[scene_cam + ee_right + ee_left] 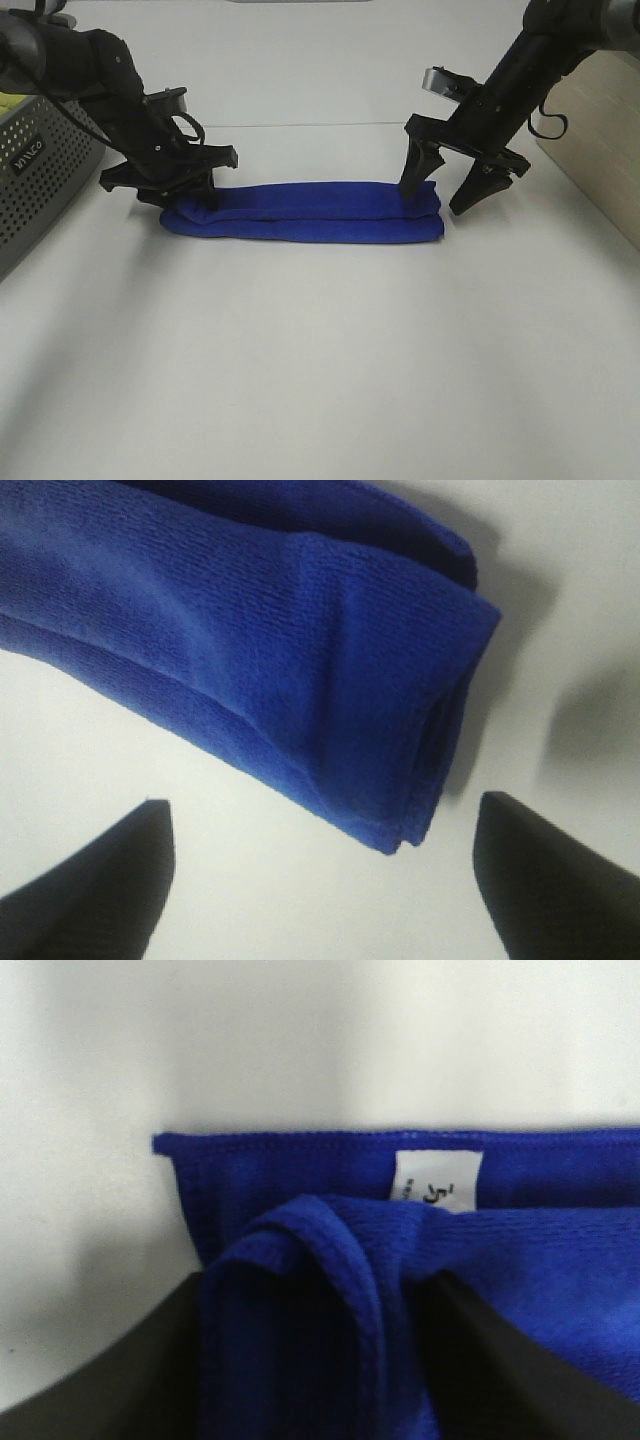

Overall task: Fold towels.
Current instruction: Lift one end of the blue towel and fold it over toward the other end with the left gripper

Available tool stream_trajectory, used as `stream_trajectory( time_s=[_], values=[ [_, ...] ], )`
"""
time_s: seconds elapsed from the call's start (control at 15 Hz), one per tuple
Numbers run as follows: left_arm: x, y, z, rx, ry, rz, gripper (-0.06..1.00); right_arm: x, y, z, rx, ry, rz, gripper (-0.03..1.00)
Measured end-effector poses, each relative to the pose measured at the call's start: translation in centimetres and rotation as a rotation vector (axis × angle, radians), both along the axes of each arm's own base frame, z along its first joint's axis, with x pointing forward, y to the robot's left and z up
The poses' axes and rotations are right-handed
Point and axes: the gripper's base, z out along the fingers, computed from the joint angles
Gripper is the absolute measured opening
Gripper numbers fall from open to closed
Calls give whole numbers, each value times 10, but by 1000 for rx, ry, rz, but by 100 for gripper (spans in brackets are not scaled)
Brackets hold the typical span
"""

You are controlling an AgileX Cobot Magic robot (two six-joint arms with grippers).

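Royal-blue plush microfibre towel (300,212) lies as a long, narrow, layered band across the middle of the white tabletop (320,380), already doubled lengthwise, with a black robot arm at each end. At the band's left end the left gripper (190,197) sits low on the cloth. The left wrist view shows its black fingers (100,1385) clamped on a raised ridge of fabric, near the stitched edge and the small white tag (438,1182). At the right end the right gripper (434,199) hovers with its fingers (95,880) apart, one on either side of the towel's folded corner; whether a tip brushes the cloth cannot be told. A grey perforated basket (40,180) stands apart at the left edge. The step in hand appears to be securing the left end before the next fold. To do it well, the left fingers would need to take every layer at once, so that the whole left end rises together. A bite on the top layer alone would likely let the band fall open.
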Motion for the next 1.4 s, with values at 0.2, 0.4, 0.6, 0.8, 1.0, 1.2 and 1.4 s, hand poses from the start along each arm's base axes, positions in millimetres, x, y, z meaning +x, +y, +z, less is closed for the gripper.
stream_trajectory(
  time_s=[0.2, 0.4, 0.6, 0.8, 1.0, 1.2, 1.4],
  values=[
    [0, 0, 1, -6, 0, 3, 11, 0, 0, 0, -2, 0, 1, 79],
    [-3, 7, 17, 86, -9, -51, 11, 0, 0, 0, -2, 0, 1, 79],
    [-5, 14, 69, 170, -46, -94, 11, 0, 0, 0, -2, 0, 1, 79],
    [-3, -2, 121, 62, -89, -92, 11, 0, 0, 0, -2, 0, 1, 79],
    [-12, -53, 141, -118, -115, -139, 11, 0, 0, 0, -2, 0, 1, 79],
    [-17, -97, 119, -179, -124, -138, 11, 0, 0, 0, -2, 0, 1, 79],
    [-16, -124, 78, -203, -95, -108, 12, 0, 0, 0, -2, 0, 1, 79]
  ],
)
